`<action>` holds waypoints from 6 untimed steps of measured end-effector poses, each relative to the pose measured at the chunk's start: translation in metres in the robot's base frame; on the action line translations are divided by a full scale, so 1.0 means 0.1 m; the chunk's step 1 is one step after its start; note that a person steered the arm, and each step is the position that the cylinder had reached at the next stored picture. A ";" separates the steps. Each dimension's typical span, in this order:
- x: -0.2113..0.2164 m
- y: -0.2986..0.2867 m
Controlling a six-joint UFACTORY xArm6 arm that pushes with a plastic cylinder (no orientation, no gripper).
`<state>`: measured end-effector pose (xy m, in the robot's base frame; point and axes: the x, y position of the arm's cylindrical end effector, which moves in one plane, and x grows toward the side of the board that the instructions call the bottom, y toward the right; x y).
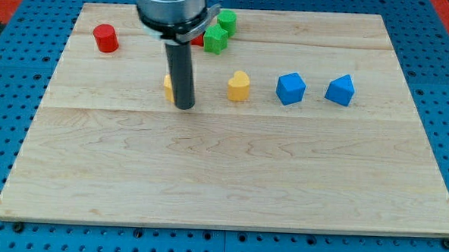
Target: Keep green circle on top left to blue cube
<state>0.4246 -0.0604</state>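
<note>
My tip (184, 106) rests on the wooden board left of centre, right against a yellow block (168, 86) that the rod mostly hides. The green circle (227, 20) sits near the view's top, just right of the arm's body. A second green block (216, 39) lies right below it, with a red block (198, 40) peeking out beside the arm. The blue cube (291, 89) lies right of centre, well right of my tip. Another blue block (340, 90), more angular, lies further right.
A yellow heart-like block (239, 86) sits between my tip and the blue cube. A red cylinder (105, 38) stands at the top left. The wooden board (222, 179) lies on a blue pegboard surface.
</note>
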 end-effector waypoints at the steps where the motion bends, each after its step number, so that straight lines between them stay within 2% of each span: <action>1: 0.03 0.06; 2: -0.39 0.36; 3: -0.91 0.31; 6: -0.96 -0.06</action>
<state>0.3291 -0.0666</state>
